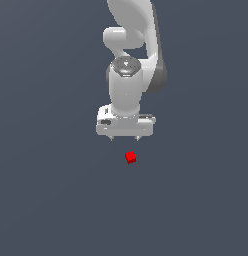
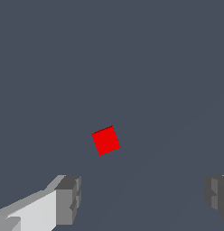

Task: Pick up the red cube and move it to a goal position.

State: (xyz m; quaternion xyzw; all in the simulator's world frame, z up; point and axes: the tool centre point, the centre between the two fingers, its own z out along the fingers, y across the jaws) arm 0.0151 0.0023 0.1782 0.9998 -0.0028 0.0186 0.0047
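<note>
Pincer (image 1: 125,138) first, as the exterior view has it: it hangs from the white Panda arm (image 1: 131,60) with two short fingertips poking below the wide hand, spread apart and holding nothing. The red cube (image 1: 130,158) lies on the dark grey surface (image 1: 46,200), apart from the fingertips and slightly toward the exterior view's right of the midline between them. No goal marker shows anywhere. From this angle height is hard to read; I cannot tell how far above the surface the fingertips sit.

The risk, as I judge it, is a straight descent from here: the cube seems offset from the gap between the fingers, so a finger could land on or beside it and push it away rather than straddle it.

The wrist view adds what the first lacks. Both fingertips (image 2: 68,198) appear at the frame's edge, wide apart, confirming the released state, and the red cube (image 2: 106,140) sits clear of both, not yet between them. It also shows the cube turned at an angle to the line joining the fingers. Closing without matching that rotation would likely catch corners instead of flat faces, and the cube could twist or slip out. What the wrist view cannot give is the arm's posture or the wider surface (image 2: 168,67), which the exterior view supplies.
</note>
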